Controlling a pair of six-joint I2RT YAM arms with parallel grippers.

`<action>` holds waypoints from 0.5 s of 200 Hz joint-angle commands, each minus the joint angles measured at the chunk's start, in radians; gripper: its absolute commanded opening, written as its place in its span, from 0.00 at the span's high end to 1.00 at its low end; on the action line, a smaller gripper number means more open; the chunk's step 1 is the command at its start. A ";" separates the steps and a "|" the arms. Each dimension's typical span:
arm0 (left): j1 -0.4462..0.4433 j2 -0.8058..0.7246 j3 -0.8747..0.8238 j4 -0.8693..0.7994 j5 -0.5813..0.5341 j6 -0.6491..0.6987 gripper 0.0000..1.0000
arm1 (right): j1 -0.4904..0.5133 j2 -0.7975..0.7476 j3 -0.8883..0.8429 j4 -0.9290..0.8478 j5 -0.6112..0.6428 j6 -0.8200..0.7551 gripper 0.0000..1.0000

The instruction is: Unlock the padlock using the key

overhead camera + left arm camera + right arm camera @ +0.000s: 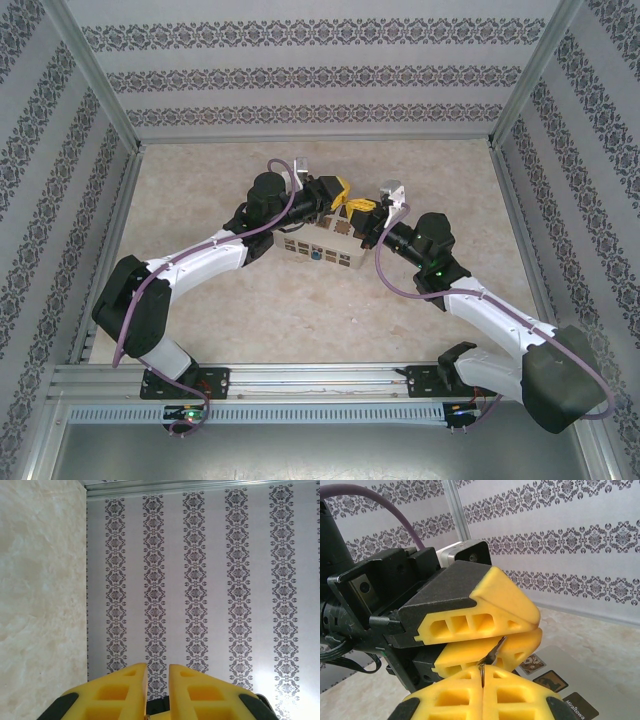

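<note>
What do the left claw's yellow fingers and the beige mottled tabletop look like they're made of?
Yellow hollow-celled fingers of the left claw: matte moulded or printed plastic, maybe rubbery; dull surface, open cells. Beige mottled tabletop: smooth marble-look sheet, likely laminate or vinyl; cloudy veining, real stone not excluded.

The one wording that can be read stands on the patterned box (562, 661), seen from the right wrist. On a dark brown square (581, 707) near its lower edge, small white letters run slantwise and read roughly "Miratowa", the fifth letter uncertain. The two brown squares (551, 681) beside it carry pale emblems too blurred to read. From the top view, the marks on the box (330, 245) are too small to make out.
</note>
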 commanded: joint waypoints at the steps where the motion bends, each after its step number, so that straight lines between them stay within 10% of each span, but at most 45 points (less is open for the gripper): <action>1: -0.011 -0.031 0.019 -0.005 0.008 0.024 0.83 | 0.005 0.001 -0.002 0.004 0.017 -0.010 1.00; 78: -0.011 -0.041 0.023 -0.048 -0.002 0.074 0.97 | 0.001 -0.002 0.007 0.005 0.020 -0.001 1.00; 100: -0.008 -0.063 0.018 -0.066 -0.027 0.123 1.00 | -0.006 -0.008 0.007 0.002 0.019 0.017 0.86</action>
